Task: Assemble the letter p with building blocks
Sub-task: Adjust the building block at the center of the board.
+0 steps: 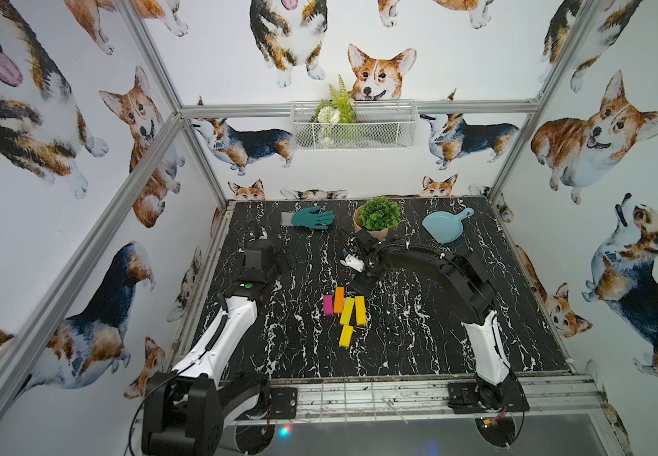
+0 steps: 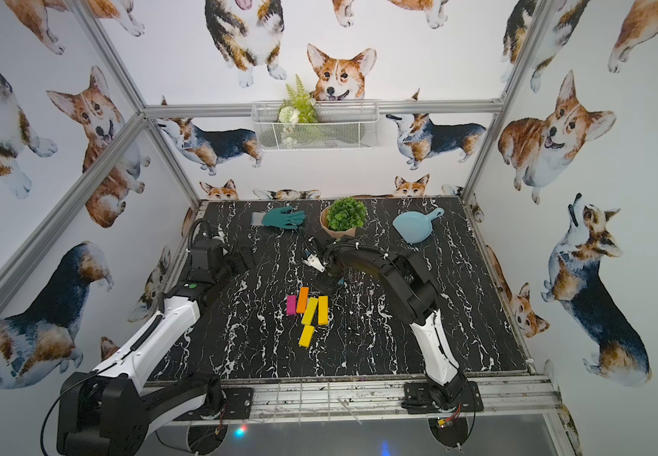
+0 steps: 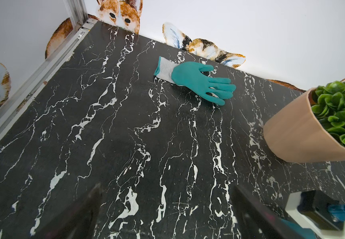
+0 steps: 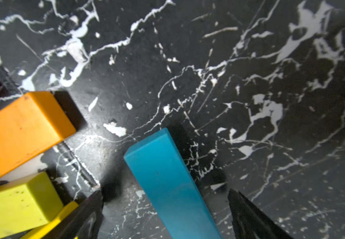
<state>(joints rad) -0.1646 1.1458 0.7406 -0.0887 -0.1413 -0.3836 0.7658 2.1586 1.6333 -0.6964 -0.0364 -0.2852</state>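
Note:
Five building blocks lie close together mid-table in both top views: pink (image 1: 328, 304), orange (image 1: 339, 300), and three yellow ones (image 1: 347, 310), (image 1: 360, 310), (image 1: 346, 336). They form a loose cluster, not a letter p. My right gripper (image 1: 359, 286) reaches down just behind them. In the right wrist view it (image 4: 165, 192) is open, and the teal block (image 4: 167, 182) lies flat between its fingers with a gap on each side. The orange block (image 4: 22, 132) and a yellow block (image 4: 16, 204) lie beside it. My left gripper (image 1: 288, 258) hangs open over bare table at the left.
A teal glove (image 1: 311, 218), a potted plant (image 1: 376, 217) and a light-blue dustpan (image 1: 444, 227) sit along the back of the black marble table (image 1: 418, 335). A wire basket (image 1: 353, 124) hangs on the back wall. In the left wrist view the pot (image 3: 295, 134) stands near the glove (image 3: 198, 82).

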